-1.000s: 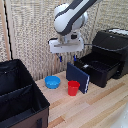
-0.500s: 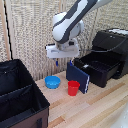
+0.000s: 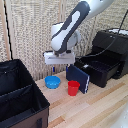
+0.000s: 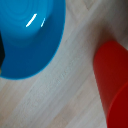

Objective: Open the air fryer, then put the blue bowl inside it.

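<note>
1. One blue bowl sits on the bench, lower centre-left of the exterior view, nothing inside it. Red cup is just beside it on the exterior view's right; the wrist view shows a strip of bare wood between the two.
2. Air fryer sits at right of frame with its drawer already pulled out, so I'd judge the opening step done. Handle not clearly resolvable here.
3. Step in hand: lining up on the bowl. Gripper hangs above the bowl's far rim, apart from it and holding nothing. Jaw spacing: wide open.
4. Dark-blue book stands just right of the gripper, behind the cup.
5. Next move, my read: shift slightly toward the bowl rim, descend, pinch lightly. Keep clear of cup and book.
6. Versus half a second ago: gripper has dropped lower toward the bowl. Bowl, cup, book unchanged.
</note>
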You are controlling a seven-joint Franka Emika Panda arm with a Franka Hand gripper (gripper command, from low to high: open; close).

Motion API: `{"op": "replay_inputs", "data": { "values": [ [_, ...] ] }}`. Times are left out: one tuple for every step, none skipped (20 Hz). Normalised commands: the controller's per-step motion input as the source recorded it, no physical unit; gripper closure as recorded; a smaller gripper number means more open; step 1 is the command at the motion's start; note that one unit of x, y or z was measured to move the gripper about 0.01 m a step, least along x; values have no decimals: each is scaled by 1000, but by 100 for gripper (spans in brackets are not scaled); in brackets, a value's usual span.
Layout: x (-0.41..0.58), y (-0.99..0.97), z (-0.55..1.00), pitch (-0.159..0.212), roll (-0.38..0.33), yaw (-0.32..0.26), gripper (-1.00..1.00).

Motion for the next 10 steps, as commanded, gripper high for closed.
{"op": "replay_inputs", "data": {
  "values": [
    [191, 0, -360, -10, 0, 10, -100],
    [154, 0, -354, -32, -6, 0, -100],
    [137, 0, -349, -44, -14, 0, -100],
    [83, 3, -340, -55, -18, -24, -100],
    [51, 43, -340, -50, -28, -63, -100],
    [17, 46, -326, -55, -19, -90, -100],
    [37, 80, -300, -40, -10, -118, -100],
    [23, 97, -291, -31, 0, -131, -100],
    [26, 114, -274, -36, 0, -129, -100],
    [29, 109, -257, -40, 0, -125, -100]
  ]
}}
